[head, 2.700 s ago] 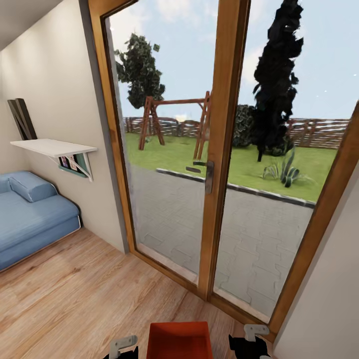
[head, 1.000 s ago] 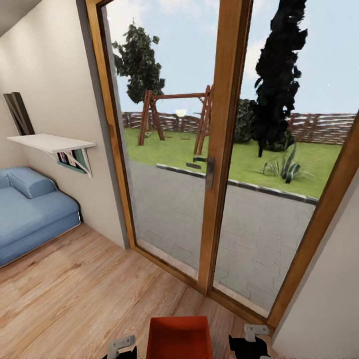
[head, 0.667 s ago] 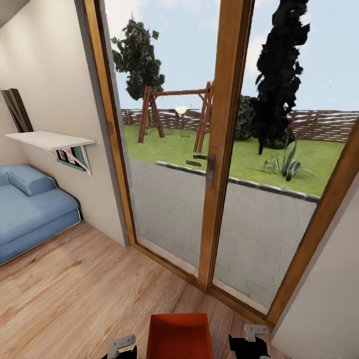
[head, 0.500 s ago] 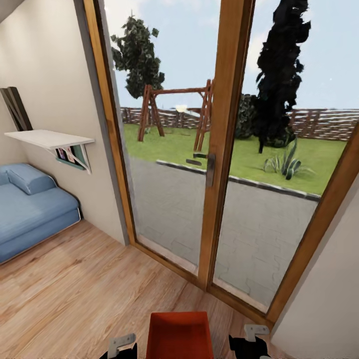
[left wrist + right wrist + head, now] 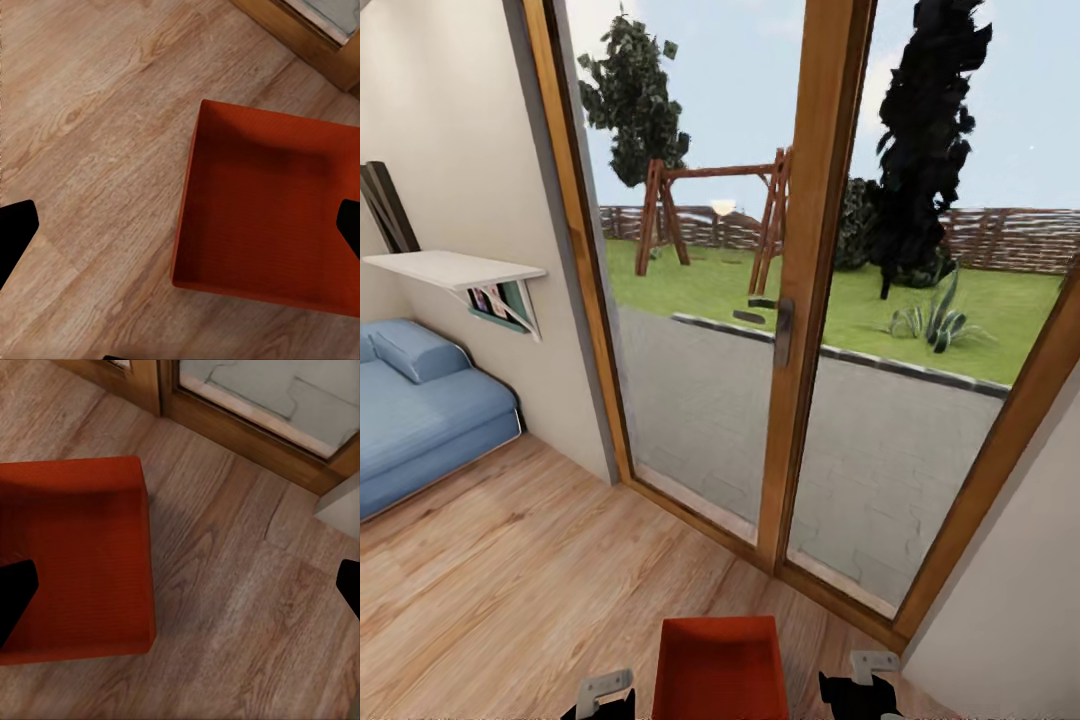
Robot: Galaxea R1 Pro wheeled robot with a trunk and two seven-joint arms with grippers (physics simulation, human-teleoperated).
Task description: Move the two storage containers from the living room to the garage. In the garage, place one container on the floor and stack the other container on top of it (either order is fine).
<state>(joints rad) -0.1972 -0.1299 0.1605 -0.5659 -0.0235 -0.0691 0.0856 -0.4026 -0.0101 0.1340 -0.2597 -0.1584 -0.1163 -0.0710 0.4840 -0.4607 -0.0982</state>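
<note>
My view has tipped and slid a little since before; the glass doors [image 5: 800, 300] and blue seat [image 5: 420, 420] sit shifted. On the wood-plank floor [image 5: 510, 590] one storage container [image 5: 720, 670] lies between my left hand [image 5: 600, 700] and right hand [image 5: 865, 690], roughly midway, long axis pointing at the doors. Both hands are spread apart, empty.

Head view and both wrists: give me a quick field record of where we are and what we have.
room: living room, wood-plank floor
ahead: wood-framed glass doors, shut, garden beyond
at the view's left: blue seat, white shelf
container: one rust-red bin, open top, empty, between the two arms
left gripper: open
right gripper: open
second container: unknown
</note>
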